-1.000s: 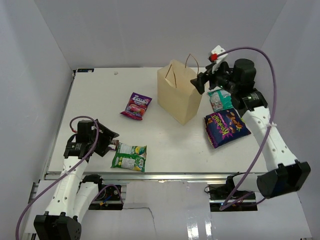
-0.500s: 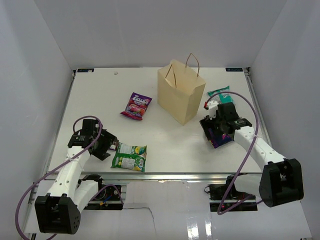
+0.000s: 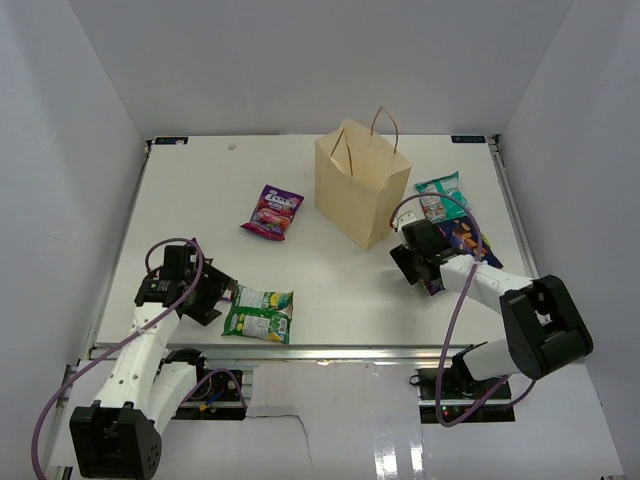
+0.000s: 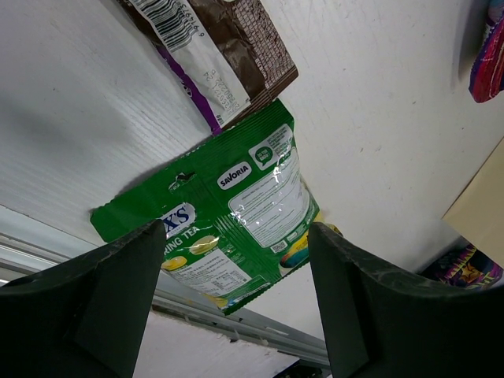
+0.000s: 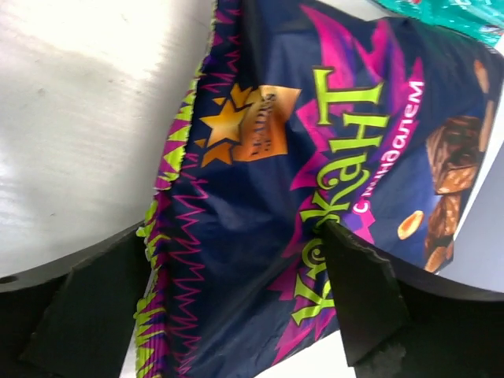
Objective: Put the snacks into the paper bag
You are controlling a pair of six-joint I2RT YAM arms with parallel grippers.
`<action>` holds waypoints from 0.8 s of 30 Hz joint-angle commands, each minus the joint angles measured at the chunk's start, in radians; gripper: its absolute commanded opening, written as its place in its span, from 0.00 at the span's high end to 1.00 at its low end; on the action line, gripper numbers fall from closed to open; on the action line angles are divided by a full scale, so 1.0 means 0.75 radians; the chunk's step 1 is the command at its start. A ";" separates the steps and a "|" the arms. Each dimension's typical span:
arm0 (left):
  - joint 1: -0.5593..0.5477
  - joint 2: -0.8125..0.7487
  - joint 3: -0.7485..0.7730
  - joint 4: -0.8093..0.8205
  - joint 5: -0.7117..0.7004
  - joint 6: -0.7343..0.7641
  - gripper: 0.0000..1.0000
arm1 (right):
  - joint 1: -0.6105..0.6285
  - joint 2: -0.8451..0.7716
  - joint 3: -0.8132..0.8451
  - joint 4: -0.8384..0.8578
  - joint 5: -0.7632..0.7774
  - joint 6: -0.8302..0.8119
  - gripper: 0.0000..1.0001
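White walls closed in a white bench (image 3: 200, 190), and the paper bag (image 3: 362, 195) stood upright toward the far middle of it, both handles up. A pink pouch (image 3: 273, 212) lay flat to the bag's left, well apart from it.

Near the front left edge lay a green packet (image 3: 259, 313). The left pincer (image 3: 215, 295) hung just beside its left end, jaws wide apart and holding nothing. From the left wrist view, the green packet (image 4: 236, 213) sat in the gap between the two dark fingers (image 4: 118, 299), and a brown packet (image 4: 228, 47) with a barcode touched the green one's far corner.

To the right of the paper bag, a dark-blue chip bag (image 3: 465, 242) lay flat, with a teal packet (image 3: 440, 196) just behind it. The right pincer (image 3: 408, 265) was low over the chip bag's near-left end, between it and the paper bag. Its jaws were also spread wide. The right wrist view showed the chip bag (image 5: 299, 181) filling the space between the fingers (image 5: 87, 315), not pinched, and a sliver of the teal packet (image 5: 449, 16) at the top corner.
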 commanded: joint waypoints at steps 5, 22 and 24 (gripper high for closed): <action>-0.001 0.011 0.003 0.021 0.012 -0.007 0.17 | -0.005 -0.032 -0.041 0.072 0.001 0.038 0.53; -0.001 -0.010 0.112 0.096 0.049 0.167 0.16 | -0.624 -0.644 0.396 -0.345 -1.468 -0.075 0.92; -0.001 -0.010 0.122 0.108 0.061 0.181 0.16 | -0.659 -0.650 0.460 -0.335 -1.541 0.001 0.92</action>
